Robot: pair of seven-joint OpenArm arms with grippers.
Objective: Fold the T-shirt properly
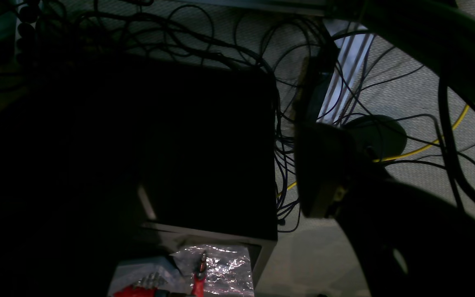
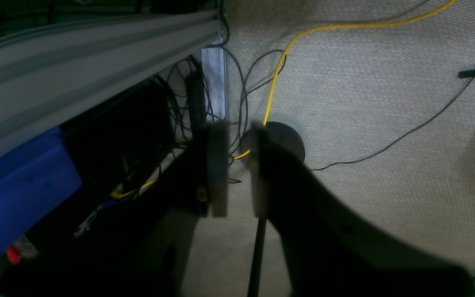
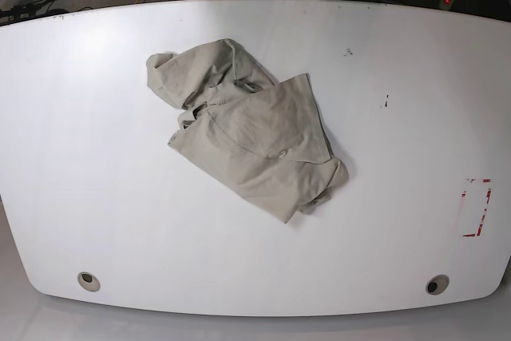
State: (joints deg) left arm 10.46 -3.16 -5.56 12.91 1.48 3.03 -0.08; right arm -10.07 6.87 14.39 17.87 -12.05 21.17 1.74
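Note:
The T-shirt (image 3: 255, 137) lies crumpled in a loose beige heap on the white table (image 3: 80, 157), a little left of centre in the base view, with one sleeve bunched toward the far left. Both grippers' tips show at the top edge of the base view. The right wrist view faces the floor beyond the table, where my right gripper (image 2: 237, 165) has its fingers (image 2: 217, 165) parallel with a narrow gap and nothing between them. In the left wrist view my left gripper (image 1: 386, 136) stands wide apart and empty, one finger (image 1: 322, 173) dark against the carpet.
On the table's right side is a red-marked rectangle (image 3: 477, 208), with a small dark mark (image 3: 386, 102) nearby. Two round holes (image 3: 89, 281) (image 3: 437, 284) sit near the front edge. Below the table are tangled cables (image 1: 287, 103), a yellow cable (image 2: 278, 66) and a black box (image 1: 204, 152).

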